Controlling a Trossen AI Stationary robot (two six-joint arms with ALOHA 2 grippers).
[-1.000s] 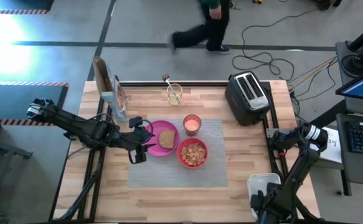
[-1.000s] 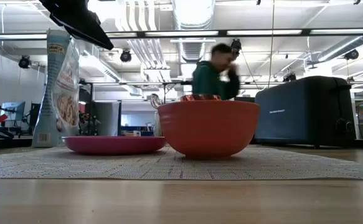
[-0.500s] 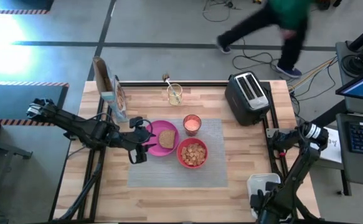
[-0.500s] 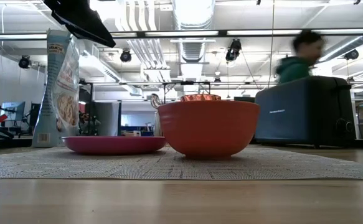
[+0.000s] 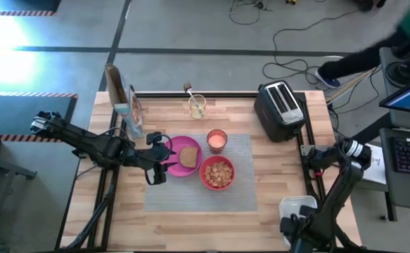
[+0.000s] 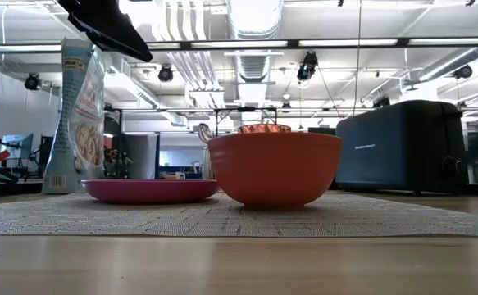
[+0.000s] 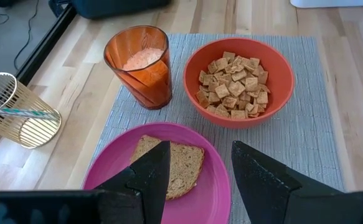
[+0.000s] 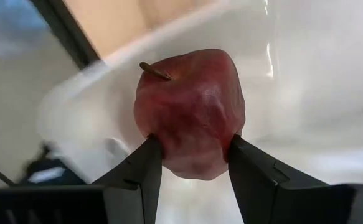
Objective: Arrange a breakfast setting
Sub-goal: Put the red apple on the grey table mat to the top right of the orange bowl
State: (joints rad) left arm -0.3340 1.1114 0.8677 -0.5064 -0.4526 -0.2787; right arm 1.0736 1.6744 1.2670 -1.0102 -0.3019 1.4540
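A grey placemat (image 5: 201,190) lies mid-table. On it rest a pink plate (image 5: 175,166) bearing a toast slice (image 5: 188,156), a red-orange bowl (image 5: 217,173) of cereal squares and an orange cup (image 5: 217,140). My left gripper (image 7: 200,177) hovers open over the plate's left part, its fingers above the toast and touching nothing. My right gripper (image 8: 190,158) is shut on a dark-red fruit (image 8: 190,106) over the white tray (image 8: 318,81) at the table's near right corner. In the high view the arm hides that gripper. My right gripper pinches the fruit between its two fingers, one on each opposite side of its lower half (image 8: 221,140). The fingers come from above, pointing steeply down. The fruit's stem (image 8: 155,71) points back up, slanted, and the fruit looks clear of the tray beneath.
A black toaster (image 5: 280,109) stands at the far right. A cereal box (image 5: 124,102) stands at the far left, and a wire holder (image 5: 197,105) with a utensil is near the far edge. The white tray (image 5: 297,209) sits near right. Bare wood lies right of the placemat.
My right arm has risen a little over the white tray. A person on the floor beyond the table's far edge has walked from the middle to the right. The left arm and the things on the placemat have kept still.
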